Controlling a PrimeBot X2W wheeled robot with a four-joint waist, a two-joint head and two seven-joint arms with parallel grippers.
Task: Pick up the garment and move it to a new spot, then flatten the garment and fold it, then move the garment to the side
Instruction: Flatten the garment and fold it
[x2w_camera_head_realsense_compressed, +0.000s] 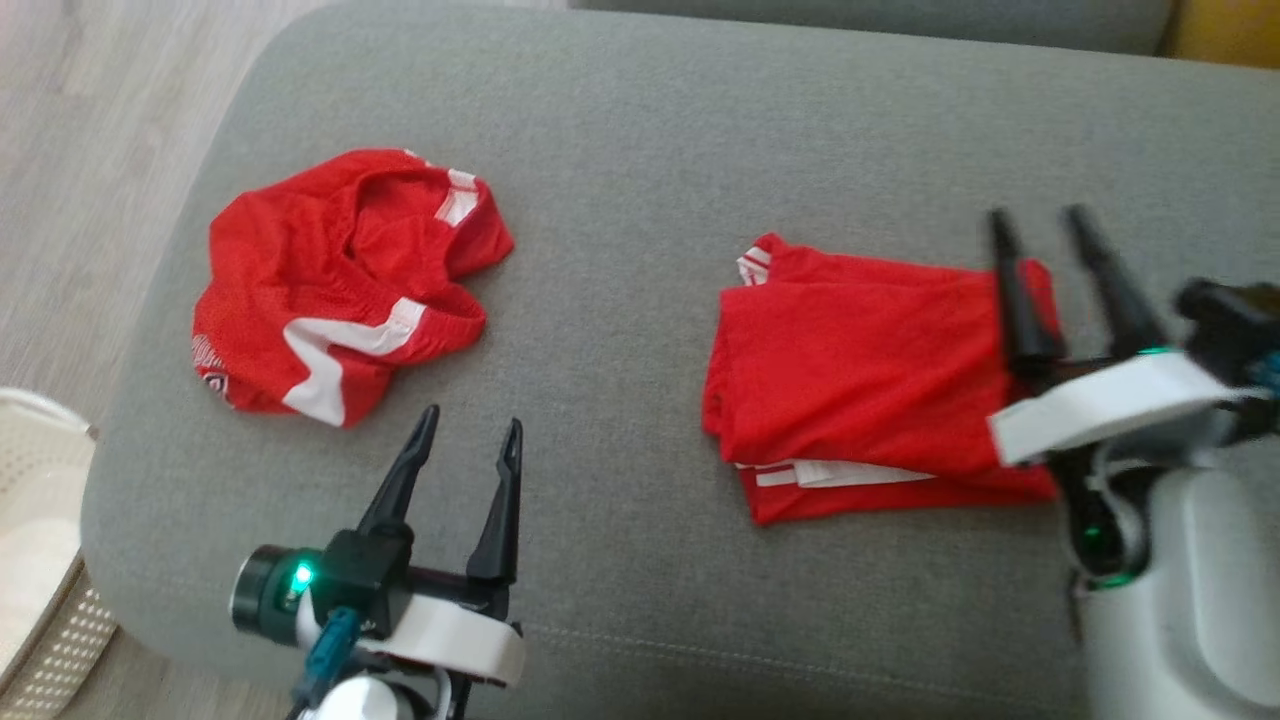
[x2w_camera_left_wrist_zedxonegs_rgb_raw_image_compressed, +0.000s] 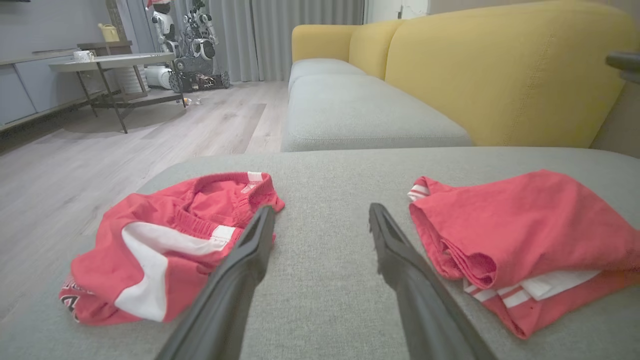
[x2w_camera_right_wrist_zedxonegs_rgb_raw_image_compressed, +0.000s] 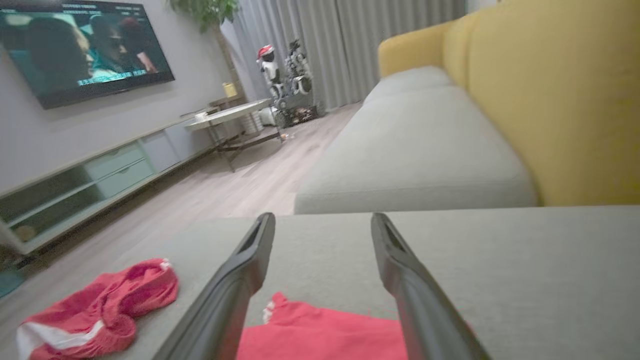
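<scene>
Two red garments with white trim lie on the grey ottoman (x2w_camera_head_realsense_compressed: 640, 160). A crumpled one (x2w_camera_head_realsense_compressed: 340, 280) (x2w_camera_left_wrist_zedxonegs_rgb_raw_image_compressed: 165, 245) (x2w_camera_right_wrist_zedxonegs_rgb_raw_image_compressed: 95, 310) sits at the left. A folded one (x2w_camera_head_realsense_compressed: 860, 380) (x2w_camera_left_wrist_zedxonegs_rgb_raw_image_compressed: 530, 240) (x2w_camera_right_wrist_zedxonegs_rgb_raw_image_compressed: 325, 335) lies at the right. My left gripper (x2w_camera_head_realsense_compressed: 470, 440) (x2w_camera_left_wrist_zedxonegs_rgb_raw_image_compressed: 320, 215) hovers open near the front edge, just below and right of the crumpled garment, holding nothing. My right gripper (x2w_camera_head_realsense_compressed: 1040, 225) (x2w_camera_right_wrist_zedxonegs_rgb_raw_image_compressed: 322, 222) stands open above the folded garment's right edge, with nothing between its fingers.
A pale woven basket (x2w_camera_head_realsense_compressed: 40, 560) stands on the wood floor (x2w_camera_head_realsense_compressed: 90, 120) at the ottoman's left. A yellow sofa with grey seat cushions (x2w_camera_left_wrist_zedxonegs_rgb_raw_image_compressed: 360, 110) lies beyond. A side table (x2w_camera_left_wrist_zedxonegs_rgb_raw_image_compressed: 110, 62), another robot (x2w_camera_left_wrist_zedxonegs_rgb_raw_image_compressed: 195, 45) and a TV (x2w_camera_right_wrist_zedxonegs_rgb_raw_image_compressed: 85, 47) stand farther off.
</scene>
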